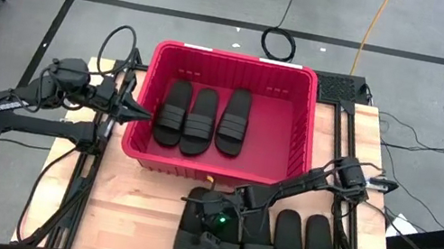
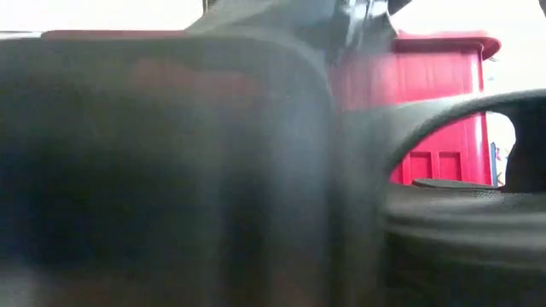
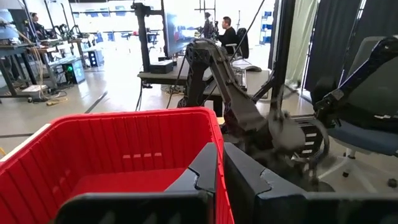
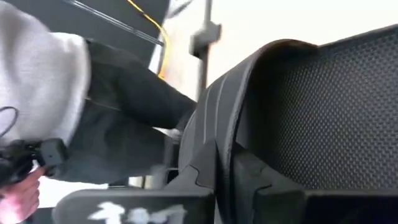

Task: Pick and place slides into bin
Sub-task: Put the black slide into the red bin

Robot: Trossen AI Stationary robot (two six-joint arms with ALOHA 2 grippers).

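Slides (image 1: 273, 248) lie in a near row, long axes near-to-far, three more already inside the bin (image 1: 294, 156) just beyond. The right gripper (image 1: 210, 219) is clamped on the leftmost slide's strap (image 4: 217, 118), so the lift goes far and slightly right. The left gripper (image 1: 143, 113), closed and empty, waits at the bin's left rim.

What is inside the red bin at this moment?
Three black slides lie side by side on the floor of the red bin, toward its left half. The right part of the floor is bare; nothing covers it from above.
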